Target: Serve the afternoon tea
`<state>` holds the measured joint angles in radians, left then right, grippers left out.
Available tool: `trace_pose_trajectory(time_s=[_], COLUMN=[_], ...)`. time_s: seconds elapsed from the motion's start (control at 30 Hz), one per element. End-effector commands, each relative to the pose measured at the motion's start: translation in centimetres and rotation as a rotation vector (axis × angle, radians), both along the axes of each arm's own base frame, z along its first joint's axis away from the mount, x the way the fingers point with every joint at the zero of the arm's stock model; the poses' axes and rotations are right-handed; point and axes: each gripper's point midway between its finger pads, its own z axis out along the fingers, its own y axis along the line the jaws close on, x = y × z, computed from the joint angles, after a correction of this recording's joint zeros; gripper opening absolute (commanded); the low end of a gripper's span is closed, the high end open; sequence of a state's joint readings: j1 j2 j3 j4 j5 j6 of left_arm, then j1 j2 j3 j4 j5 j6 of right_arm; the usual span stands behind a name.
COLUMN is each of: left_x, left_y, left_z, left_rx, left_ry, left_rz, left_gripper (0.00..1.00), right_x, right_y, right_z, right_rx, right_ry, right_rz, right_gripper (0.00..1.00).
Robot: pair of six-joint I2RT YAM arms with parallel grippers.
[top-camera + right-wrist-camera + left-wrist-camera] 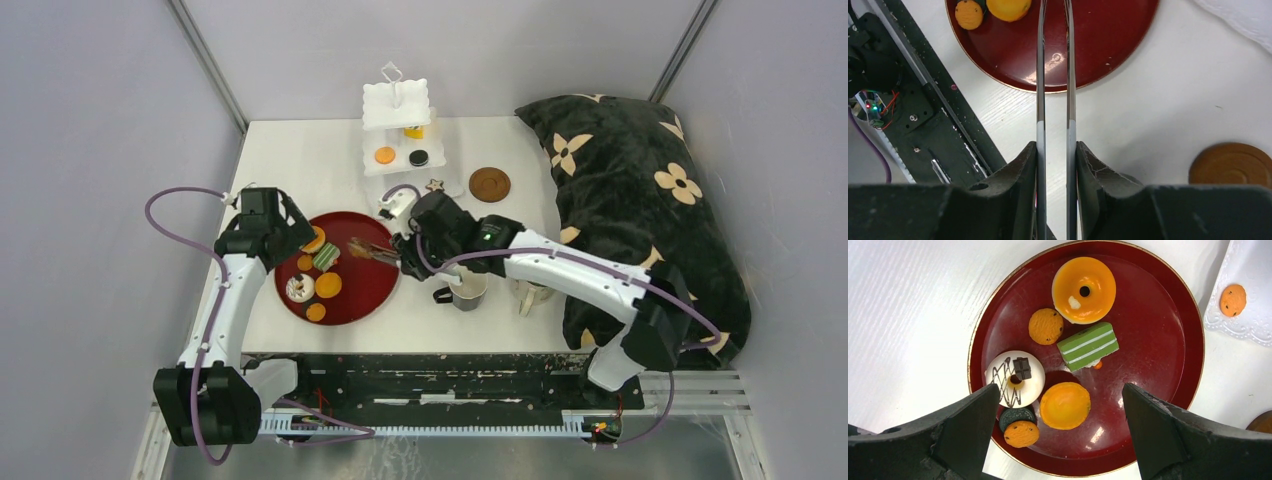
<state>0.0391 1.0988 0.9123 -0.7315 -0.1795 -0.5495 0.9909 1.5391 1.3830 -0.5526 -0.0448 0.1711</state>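
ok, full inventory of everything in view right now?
table: 1, white, under everything
tray: 1, dark red, near left
orange sweets: 4, orange, tray
green striped cake: 1, green, tray
white donut: 1, white, tray
dark cookie: 1, dark, tray
three-tier stand: 1, white, far centre
stand sweets: 4, orange, dark, yellow, lower tiers
star cookie: 1, tan, before stand
coasters: 2, brown, right of stand
mugs: 2, one dark grey, one pale, right of tray
pillow: 1, black, beige flowers, right side
metal tongs: 1, silver, in right tool, over tray
left tool: 1, black, open above tray
right tool: 1, black, shut on tongs
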Motion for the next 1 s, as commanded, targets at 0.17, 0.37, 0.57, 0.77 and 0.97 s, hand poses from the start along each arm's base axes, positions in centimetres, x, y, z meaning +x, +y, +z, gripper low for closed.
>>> trace_pose_trajectory(time_s=[0.17, 0.37, 0.57, 0.77, 0.97], left_x=[0.6, 0.7, 1.1, 1.4, 1.5], left_y=[1.2, 1.1, 1.2, 1.2, 1.2], left_z=[3.3, 2.8, 2.6, 2.4, 2.2], left_rx=[0.025, 0.022, 0.032, 0.032, 0.032], left_ry=[-0.084, -0.069, -0.060, -0.055, -0.051], left_rz=[0.069, 0.059, 0.050, 0.042, 0.037], left_gripper=[0.99, 0.99, 0.99, 0.99, 0.99], right_x=[1.5, 3.1, 3.4, 4.2, 4.7], right_y=[6.7, 7.4, 8.6, 9.3, 9.5], right_z=[-2.3, -5.3, -6.5, -7.3, -6.9], right_rx=[0.066, 0.004, -0.007, -0.025, -0.030], right_ry=[0.015, 0.001, -0.007, -0.032, -0.057], right_rz=[0.048, 0.005, 0.058, 0.074, 0.075], right_gripper=[0.38, 0.40, 0.46, 0.49, 0.51])
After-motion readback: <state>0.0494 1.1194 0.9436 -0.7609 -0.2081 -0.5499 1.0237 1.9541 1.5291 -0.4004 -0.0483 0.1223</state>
